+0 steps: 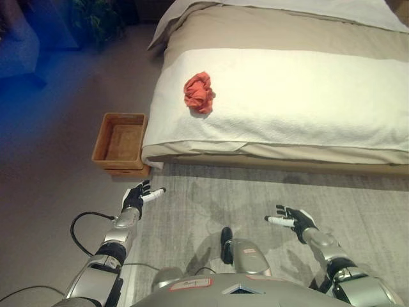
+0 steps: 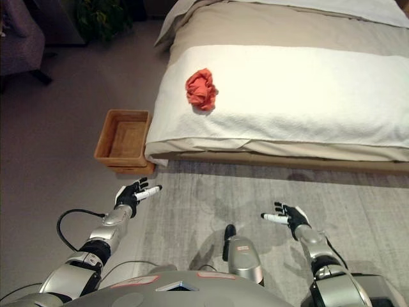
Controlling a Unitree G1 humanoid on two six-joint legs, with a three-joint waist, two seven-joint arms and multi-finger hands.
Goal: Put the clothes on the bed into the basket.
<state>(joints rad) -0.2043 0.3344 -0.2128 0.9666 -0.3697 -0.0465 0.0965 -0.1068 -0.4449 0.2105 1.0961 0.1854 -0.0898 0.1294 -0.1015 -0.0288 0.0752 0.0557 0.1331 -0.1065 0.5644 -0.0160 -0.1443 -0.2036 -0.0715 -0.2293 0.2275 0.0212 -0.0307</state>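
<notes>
A crumpled coral-red cloth (image 1: 199,92) lies on the white blanket of the bed (image 1: 307,96), near its left end. A brown woven basket (image 1: 119,141) stands on the floor against the bed's left corner, with nothing inside it. My left hand (image 1: 136,197) hovers open over the rug just below the basket, holding nothing. Over the rug at lower right, my right hand (image 1: 295,220) is open too and holds nothing. Both hands are well short of the cloth.
A grey rug (image 1: 255,198) covers the floor in front of the bed. A dark chair (image 2: 19,38) and a potted plant (image 2: 102,19) stand at the far left. The bed's long front edge (image 1: 275,157) runs across the view.
</notes>
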